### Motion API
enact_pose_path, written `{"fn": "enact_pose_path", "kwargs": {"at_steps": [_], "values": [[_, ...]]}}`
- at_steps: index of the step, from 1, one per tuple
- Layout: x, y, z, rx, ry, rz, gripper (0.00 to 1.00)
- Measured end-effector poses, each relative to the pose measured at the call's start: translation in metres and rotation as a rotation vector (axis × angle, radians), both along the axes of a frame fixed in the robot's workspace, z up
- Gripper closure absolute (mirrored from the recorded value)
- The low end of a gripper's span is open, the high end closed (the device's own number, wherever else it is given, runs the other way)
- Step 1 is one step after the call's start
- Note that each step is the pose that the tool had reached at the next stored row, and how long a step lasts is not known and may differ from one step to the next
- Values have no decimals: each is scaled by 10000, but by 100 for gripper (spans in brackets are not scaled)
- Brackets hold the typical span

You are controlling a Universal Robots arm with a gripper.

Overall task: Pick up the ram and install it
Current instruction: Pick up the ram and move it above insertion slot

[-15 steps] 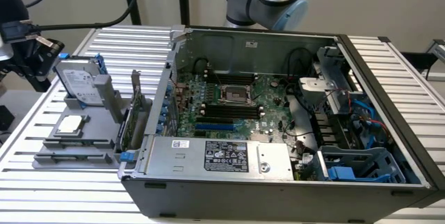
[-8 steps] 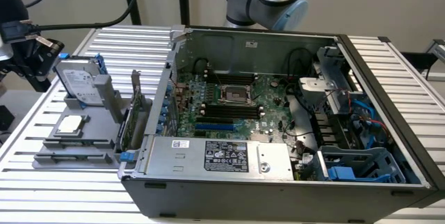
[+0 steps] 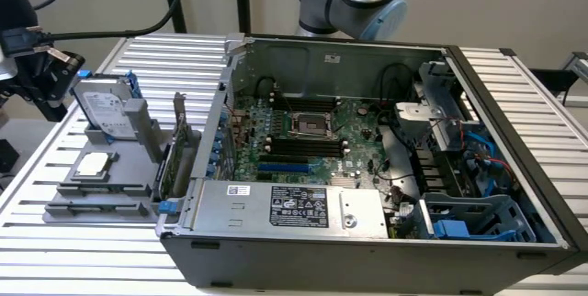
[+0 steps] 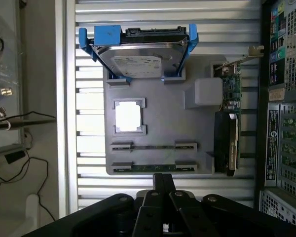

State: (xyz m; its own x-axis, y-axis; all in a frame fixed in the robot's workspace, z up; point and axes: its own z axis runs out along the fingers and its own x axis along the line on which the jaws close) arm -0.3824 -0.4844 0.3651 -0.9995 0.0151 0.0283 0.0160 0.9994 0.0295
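Ribbed aluminium slats made up the worktop [image 3: 524,96], which carried an open grey desktop computer case [image 3: 368,248] and, to the exterior view's left of it, a flat grey plastic parts tray [image 3: 55,208]. On the tray stood a silver hard drive in a blue bracket [image 3: 106,113], a small square silver processor chip [image 3: 93,165] and an upright green expansion card [image 3: 179,148]. Inside the case, the motherboard's long black slots [image 3: 303,146] looked unfilled.

From the wrist camera, the black end effector [image 4: 164,183] hung above the tray's edge with its fingers pressed together, pinching nothing. The long, thin green ram strip [image 4: 153,168] lay on edge in the tray's holder row nearest those fingers, well apart from the case; a second thin strip [image 4: 153,146] seemed to sit in the row beyond.

By my reading, the pick was not yet begun, only the approach. A grasp would call for the fingers to spread and straddle the strip's narrow edge squarely.
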Motion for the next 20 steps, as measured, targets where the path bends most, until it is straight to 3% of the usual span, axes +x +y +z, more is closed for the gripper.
{"fn": "enact_pose_path", "kwargs": {"at_steps": [2, 20], "values": [[0, 0, -1, 0, 1, 187, 89], [0, 0, -45, 0, 0, 3462, 89]]}}
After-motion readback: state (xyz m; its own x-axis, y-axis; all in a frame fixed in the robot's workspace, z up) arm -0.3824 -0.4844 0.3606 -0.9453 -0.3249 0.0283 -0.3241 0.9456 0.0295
